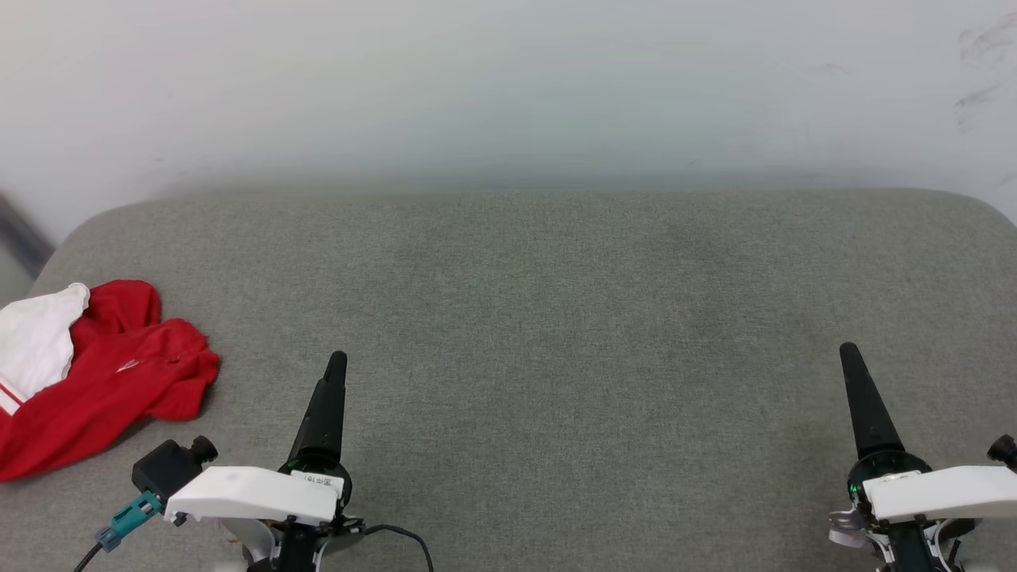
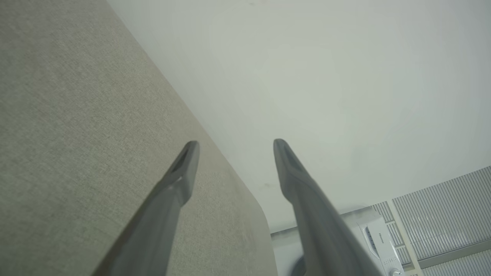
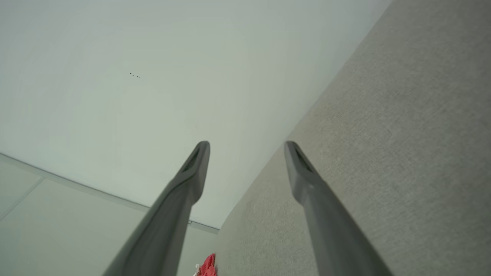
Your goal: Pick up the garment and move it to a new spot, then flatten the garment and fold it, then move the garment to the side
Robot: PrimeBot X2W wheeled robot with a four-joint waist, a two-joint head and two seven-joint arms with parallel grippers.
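The garment (image 1: 103, 377), red with a white sleeve, lies crumpled in a heap at the left edge of the grey padded surface (image 1: 556, 318). A small red scrap of the garment (image 3: 209, 265) peeks in at the bottom of the right wrist view. My left gripper (image 1: 335, 361) hovers to the right of the heap, apart from it. In its wrist view the left gripper (image 2: 234, 147) stands open with nothing between the fingers. Far off at the lower right is my right gripper (image 1: 848, 353); the right gripper (image 3: 245, 149) is open and empty too.
A pale wall (image 1: 508, 87) rises directly behind the surface. The surface's rounded back corners (image 1: 87, 226) drop off at left and right. A white appliance (image 2: 378, 239) and slatted blinds (image 2: 441, 207) appear beyond the surface edge.
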